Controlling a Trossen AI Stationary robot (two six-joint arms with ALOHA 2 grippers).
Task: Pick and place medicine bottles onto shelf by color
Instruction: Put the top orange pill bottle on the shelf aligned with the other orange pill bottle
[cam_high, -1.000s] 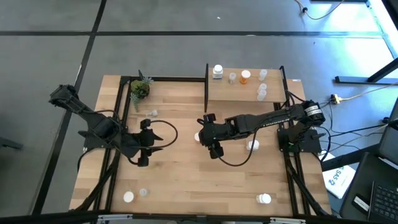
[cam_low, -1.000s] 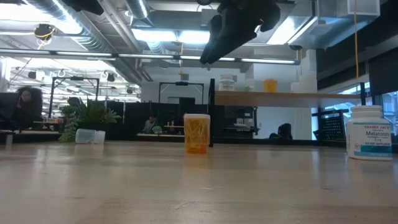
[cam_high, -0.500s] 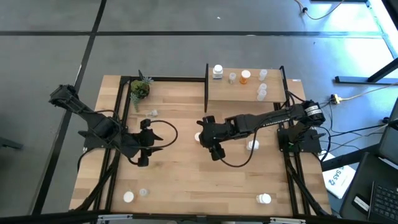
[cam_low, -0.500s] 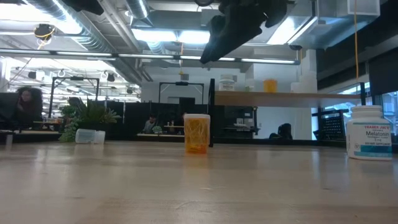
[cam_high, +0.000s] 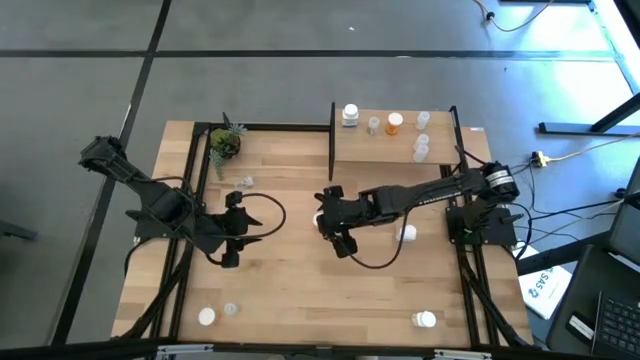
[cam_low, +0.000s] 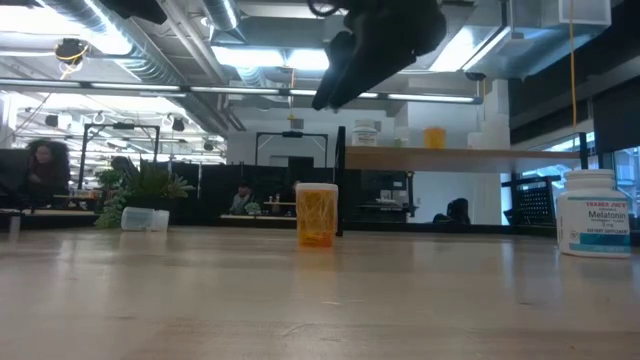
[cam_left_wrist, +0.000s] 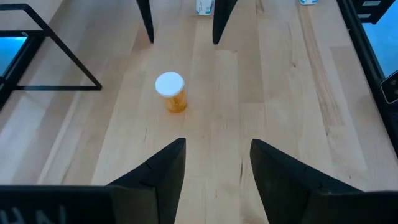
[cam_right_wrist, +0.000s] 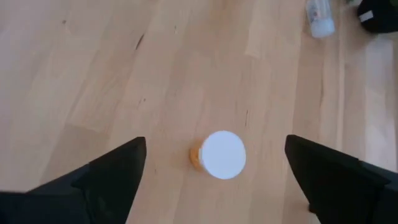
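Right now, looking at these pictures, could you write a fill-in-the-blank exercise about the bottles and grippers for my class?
1. The right gripper hangs with its fingers ____ above an orange bottle.
2. That bottle's cap is ____.
3. The only orange bottle on the shelf stands in its ____ row.
4. The left gripper holds ____.

Missing words: open; white; back; nothing

**Orange bottle stood between spread fingers**

The right gripper (cam_right_wrist: 217, 171) hung above the wooden tabletop (cam_right_wrist: 124, 68) with its two dark fingers (cam_right_wrist: 115, 171) spread wide. An orange bottle (cam_right_wrist: 217, 155) with a white cap stood upright on the wood between them, touching neither. Well away from that bottle, a clear bottle (cam_right_wrist: 317, 18) lay on its side.
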